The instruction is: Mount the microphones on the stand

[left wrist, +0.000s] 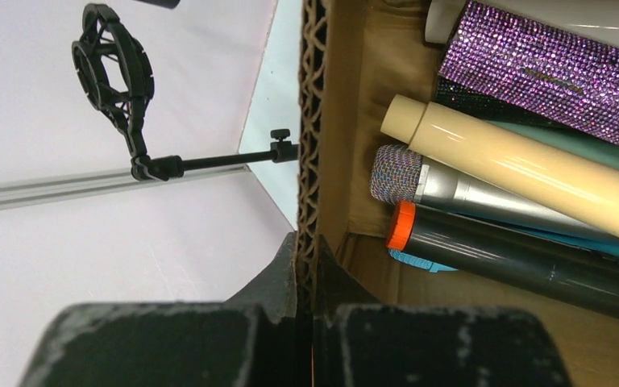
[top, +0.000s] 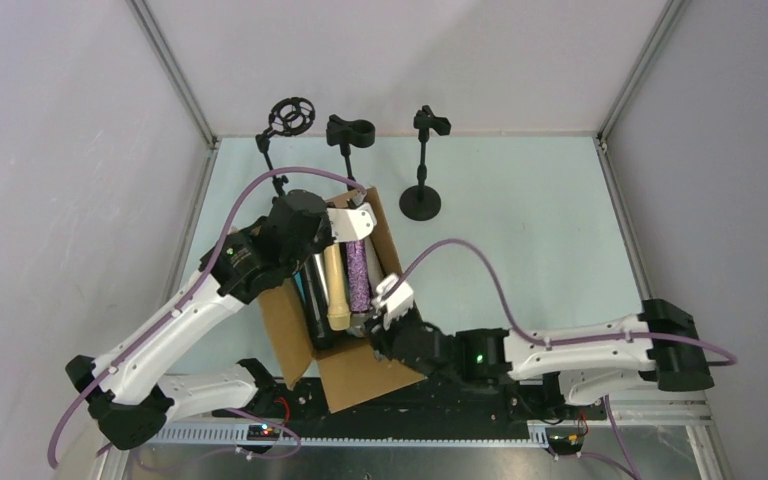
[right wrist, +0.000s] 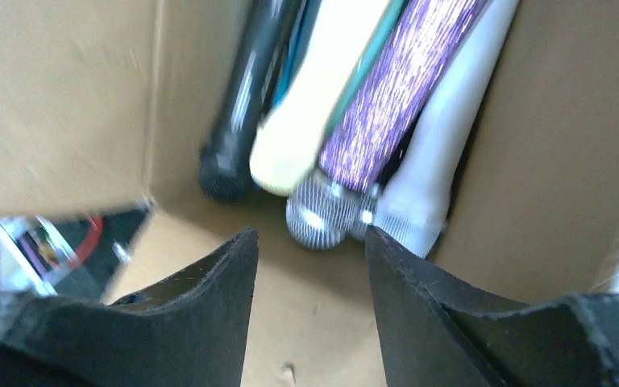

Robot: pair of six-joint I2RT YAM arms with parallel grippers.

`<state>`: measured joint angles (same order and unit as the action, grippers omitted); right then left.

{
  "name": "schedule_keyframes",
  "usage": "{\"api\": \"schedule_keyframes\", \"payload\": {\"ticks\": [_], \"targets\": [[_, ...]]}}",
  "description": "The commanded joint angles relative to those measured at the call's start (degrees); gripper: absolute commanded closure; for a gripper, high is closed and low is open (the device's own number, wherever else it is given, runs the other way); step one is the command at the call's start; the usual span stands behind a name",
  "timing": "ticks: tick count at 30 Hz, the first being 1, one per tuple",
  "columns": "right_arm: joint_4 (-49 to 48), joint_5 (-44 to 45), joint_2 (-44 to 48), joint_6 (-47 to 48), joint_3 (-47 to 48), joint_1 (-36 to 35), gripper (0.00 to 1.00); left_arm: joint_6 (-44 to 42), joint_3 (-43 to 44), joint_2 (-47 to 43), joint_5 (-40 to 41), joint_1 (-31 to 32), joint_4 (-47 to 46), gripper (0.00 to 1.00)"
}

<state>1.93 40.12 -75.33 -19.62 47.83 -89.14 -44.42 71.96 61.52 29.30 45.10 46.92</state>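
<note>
Pale table (top: pixel 520 215), cardboard box (top: pixel 365 378), three black stands (top: pixel 421 203)

White-shelled, black-jointed left arm (top: pixel 175 325) at seven o'clock and right arm (top: pixel 580 350) at four trailed purple cables (top: pixel 480 262); left gripper (left wrist: pixel 306 251) and right gripper (right wrist: pixel 310 238) were black.

cardboard box (left wrist: pixel 313 121): corrugated brown paperboard, matt
purple microphone (left wrist: pixel 556 72): glittery, rough-looking
cream microphone (left wrist: pixel 524 169): smooth, glossy plastic
silver-grey microphone (left wrist: pixel 459 192): woven metal-mesh head, satin body
black microphone (left wrist: pixel 524 256): smooth, glossy dark shell
</note>
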Motion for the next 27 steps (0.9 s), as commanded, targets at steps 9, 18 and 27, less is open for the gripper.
{"api": "schedule_keyframes", "payload": {"ticks": [9,18,27], "targets": [[-6.6,8.3,-10.4,-2.6,13.1,7.6,0.38,1.8,5.6,-0.4,-0.8,0.9,-1.0,1.00],[2.4,11.5,-17.8,-13.3,19.8,12.8,0.35,2.1,5.2,-1.9,-1.4,1.1,-0.5,1.00],[2.4,6.1,-20.2,-14.8,19.9,15.2,0.50,1.9,4.8,-2.6,-1.3,1.1,-0.4,1.00]]}}
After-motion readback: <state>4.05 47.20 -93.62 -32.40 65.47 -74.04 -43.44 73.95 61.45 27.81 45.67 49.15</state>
